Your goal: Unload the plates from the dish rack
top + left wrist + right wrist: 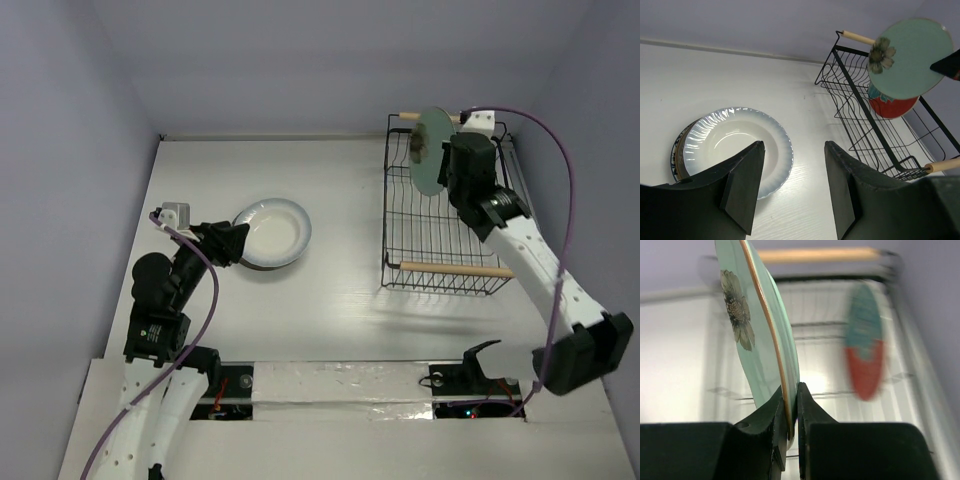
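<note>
You have four plates. Your right fingers (811,416) clamp one mint green plate (432,152) by its rim, upright above the single dish rack (450,267) at upper right. One red-and-teal plate (892,106) stands in it. One white plate (272,232) tops one dark plate (677,156) on the counter (340,300), centre left. Your left fingers (745,185) stand parted, empty.

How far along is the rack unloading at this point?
Done: the white plate sits on the table, stacked on a dark-rimmed plate. In hand: the right gripper pinches the mint green plate by its rim, on edge above the dish rack. Left: the red-and-teal plate stands in the rack.
</note>
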Tool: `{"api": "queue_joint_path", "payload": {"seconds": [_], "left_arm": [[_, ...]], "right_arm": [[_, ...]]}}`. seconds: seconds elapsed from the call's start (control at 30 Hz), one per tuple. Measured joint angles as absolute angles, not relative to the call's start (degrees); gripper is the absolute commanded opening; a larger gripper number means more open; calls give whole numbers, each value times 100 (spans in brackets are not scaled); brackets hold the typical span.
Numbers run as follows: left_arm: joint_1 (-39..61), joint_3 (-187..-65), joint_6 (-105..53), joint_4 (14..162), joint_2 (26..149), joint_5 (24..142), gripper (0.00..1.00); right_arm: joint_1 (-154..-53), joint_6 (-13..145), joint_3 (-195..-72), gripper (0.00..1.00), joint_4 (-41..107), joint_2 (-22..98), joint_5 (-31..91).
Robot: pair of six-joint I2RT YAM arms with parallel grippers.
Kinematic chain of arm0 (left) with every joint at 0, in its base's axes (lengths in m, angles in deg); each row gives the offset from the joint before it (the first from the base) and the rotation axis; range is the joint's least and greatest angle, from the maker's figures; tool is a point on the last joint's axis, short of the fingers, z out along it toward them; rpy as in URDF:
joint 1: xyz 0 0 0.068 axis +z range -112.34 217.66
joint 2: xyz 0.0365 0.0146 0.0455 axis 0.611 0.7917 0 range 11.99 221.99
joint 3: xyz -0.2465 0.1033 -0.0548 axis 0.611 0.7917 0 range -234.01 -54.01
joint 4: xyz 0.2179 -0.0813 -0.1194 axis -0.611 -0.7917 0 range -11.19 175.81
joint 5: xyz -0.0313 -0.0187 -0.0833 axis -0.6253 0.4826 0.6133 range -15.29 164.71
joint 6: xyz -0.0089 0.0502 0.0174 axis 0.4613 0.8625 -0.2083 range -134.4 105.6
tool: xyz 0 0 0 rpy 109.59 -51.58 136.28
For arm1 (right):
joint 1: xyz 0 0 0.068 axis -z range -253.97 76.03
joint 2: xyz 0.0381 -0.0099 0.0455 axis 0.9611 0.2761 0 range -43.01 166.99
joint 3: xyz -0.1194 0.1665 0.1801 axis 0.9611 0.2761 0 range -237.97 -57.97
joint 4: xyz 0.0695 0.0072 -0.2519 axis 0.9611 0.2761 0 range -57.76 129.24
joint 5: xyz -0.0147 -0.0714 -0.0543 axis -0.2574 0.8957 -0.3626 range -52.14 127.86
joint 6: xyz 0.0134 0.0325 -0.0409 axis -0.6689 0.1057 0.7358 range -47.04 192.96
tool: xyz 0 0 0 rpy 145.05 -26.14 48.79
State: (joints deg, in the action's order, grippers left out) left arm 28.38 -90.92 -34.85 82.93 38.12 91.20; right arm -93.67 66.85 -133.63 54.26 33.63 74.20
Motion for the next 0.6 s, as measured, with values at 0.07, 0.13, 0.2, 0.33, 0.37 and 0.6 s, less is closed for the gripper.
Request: {"api": "queue_joint_path", "payload": {"seconds": [0.07,0.13,0.2,0.33,0.37,0.6], "left_arm": [[2838,-9092,-3483,8293,3818,9117,48],[2838,-9092,-3483,8293,3818,9117,48],[2838,-9092,-3483,8293,3818,9115,46],[2840,-9092,-3496,8291,3818,9091,16],[2840,-9092,-3494,8293,3821,9089,9],[2840,-9092,-3478,8291,3851,9072,10]], "right_arm": [[-9547,6364,-13282,0,5264,2869,6622],[-9669,6023,-13216,0,4923,2583,5844],[-9826,5652,-13168,0,4418,2522,5050],[-10239,5064,-13031,0,3553,2976,4023],[-10371,4941,-12985,0,3411,3177,3839],[-11120,4023,-12548,0,2786,4613,2902]]}}
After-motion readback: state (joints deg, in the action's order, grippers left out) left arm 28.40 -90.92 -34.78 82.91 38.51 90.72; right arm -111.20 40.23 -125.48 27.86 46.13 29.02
